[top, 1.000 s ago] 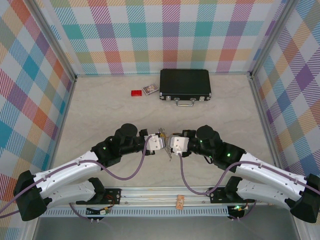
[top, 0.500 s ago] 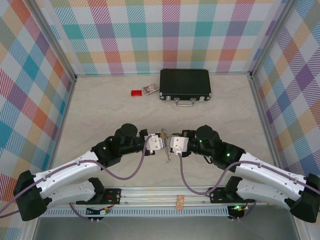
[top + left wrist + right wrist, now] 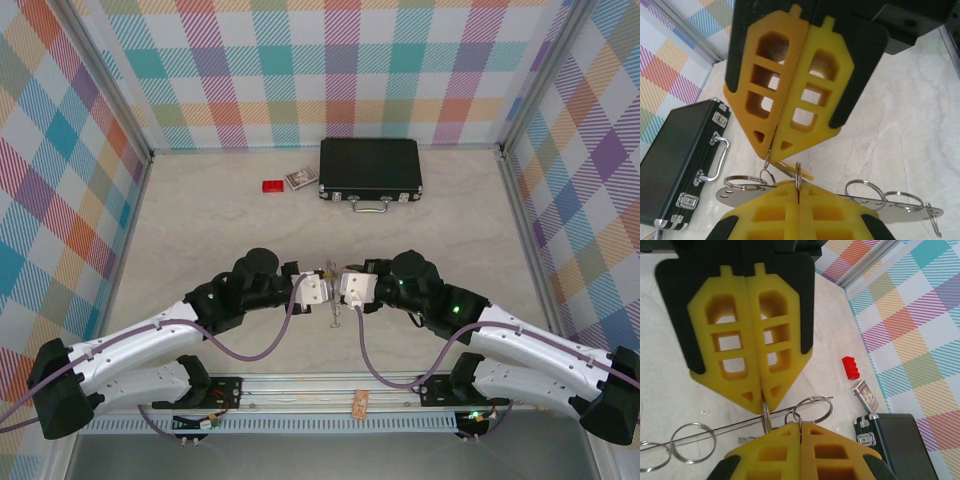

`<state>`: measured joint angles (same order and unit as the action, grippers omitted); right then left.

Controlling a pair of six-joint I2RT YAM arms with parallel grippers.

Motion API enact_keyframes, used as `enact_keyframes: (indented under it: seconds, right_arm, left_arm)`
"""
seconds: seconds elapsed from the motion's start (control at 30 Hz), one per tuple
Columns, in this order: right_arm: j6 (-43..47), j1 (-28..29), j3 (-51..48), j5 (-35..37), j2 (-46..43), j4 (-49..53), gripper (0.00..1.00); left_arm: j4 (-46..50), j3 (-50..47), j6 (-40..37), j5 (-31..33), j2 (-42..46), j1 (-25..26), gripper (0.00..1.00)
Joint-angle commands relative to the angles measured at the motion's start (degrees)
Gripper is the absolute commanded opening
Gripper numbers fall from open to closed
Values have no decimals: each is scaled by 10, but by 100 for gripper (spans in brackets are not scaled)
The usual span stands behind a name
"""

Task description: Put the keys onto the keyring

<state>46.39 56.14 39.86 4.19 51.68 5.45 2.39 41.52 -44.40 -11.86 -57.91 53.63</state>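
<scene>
**Grippers nose to nose mid-counter, keyring strung between them**

Left gripper [image 3: 772, 150] and right gripper [image 3: 762, 401] are both clamped shut, and each looks pinched on a small split ring of the keyring [image 3: 905, 208]. Its long axis runs 9 to 3 in the left wrist view, and from above it dangles toward 6 over the counter [image 3: 220, 230]. The yellow-orange key [image 3: 801, 176] sits right between the tips, so neither arm is really nearer.

two claws [image 3: 322, 285] [image 3: 342, 284], one case [image 3: 370, 167], one block [image 3: 272, 186]
</scene>
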Motion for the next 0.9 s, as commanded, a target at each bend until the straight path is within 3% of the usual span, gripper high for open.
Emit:
enact_keyframes:
  seconds: [0.0, 0.53, 0.87]
  right_arm:
    - [15, -2, 9, 0, -5, -6, 0]
    - [7, -3, -3, -16, -50, 20, 0]
    - [5, -2, -11, -51, -61, 31, 0]
  left_arm:
    - [6, 25, -10, -16, -3, 9, 0]
    - [-36, 4, -6, 21, 17, 10, 0]
    - [-39, 11, 6, -2, 24, 10, 0]
